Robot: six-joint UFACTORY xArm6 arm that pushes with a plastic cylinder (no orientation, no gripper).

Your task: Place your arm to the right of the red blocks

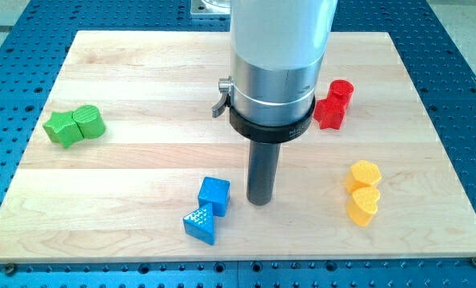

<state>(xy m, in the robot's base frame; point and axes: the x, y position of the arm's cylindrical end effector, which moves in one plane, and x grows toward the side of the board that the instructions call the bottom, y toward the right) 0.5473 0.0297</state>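
From my seat I see my tip (259, 201) resting on the wooden surface (142, 72) a little below the middle of the frame. There is no gripper on this arm, only the dark rod coming down out of the big silver and white cylinder (279, 56) that fills the top centre of the picture.

The two red blocks (333, 104) sit in the upper right part of the frame, touching each other, one behind the other; their exact shapes are hard to read from here. They lie just to the right of the cylinder's black collar, and my tip stands well below them and to their left.

Closest to my tip is the blue cube (214, 195), just to its left, with a small gap between them. The blue triangle (201, 224) touches the cube's lower left corner, near the bottom edge of the surface.

At the lower right, two yellow blocks (363, 192) are pressed together, one above the other in the frame, the lower one roughly heart-shaped. At the far left, two green blocks (74, 126) sit side by side, touching, well apart from everything else.
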